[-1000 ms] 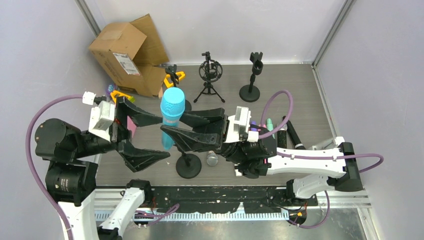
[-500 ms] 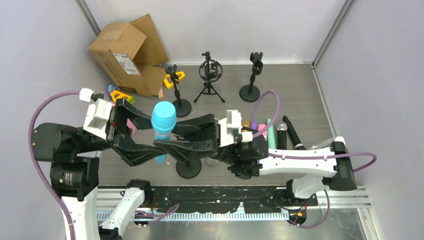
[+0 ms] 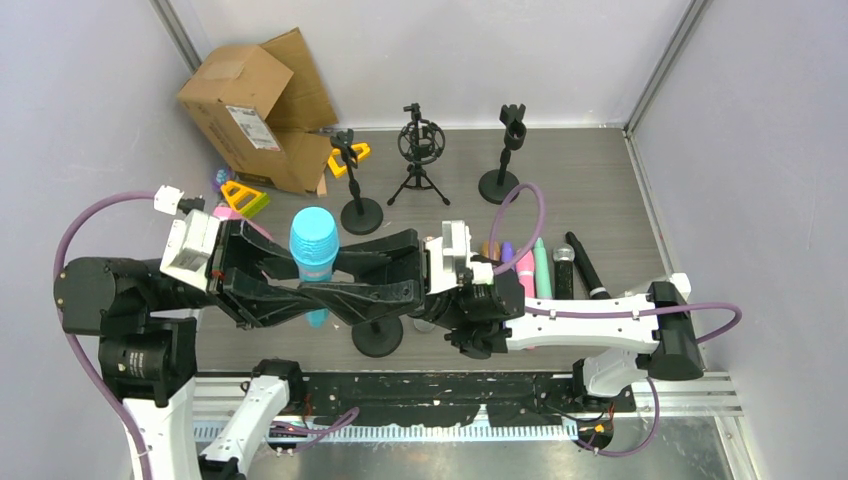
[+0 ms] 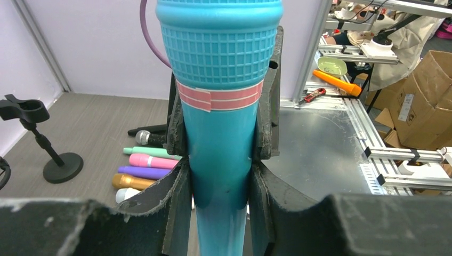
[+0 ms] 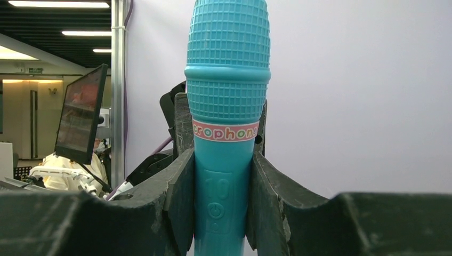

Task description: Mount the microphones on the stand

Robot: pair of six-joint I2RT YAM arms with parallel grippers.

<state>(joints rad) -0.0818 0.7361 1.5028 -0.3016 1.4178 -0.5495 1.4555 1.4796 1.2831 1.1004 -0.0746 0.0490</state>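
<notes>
Left wrist, left hand (image 4: 220, 178) clamping cyan microphone (image 4: 219, 80)

— What lies at my eleven o'clock?
— A cardboard box (image 3: 255, 110), flaps open, tipped against the wall.
— And at my ten, just beside it, I see a yellow triangular piece (image 3: 240, 195).

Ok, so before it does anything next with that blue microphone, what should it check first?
1. Right gripper clamped on cyan microphone: ok.
2. Left gripper pressing both sides of the handle: ok.
3. Microphone upright, head up: ok.
4. Clip of near stand free: cannot tell, the arms cover it.
5. Spare microphones lying flat, off to the right: ok.
</notes>
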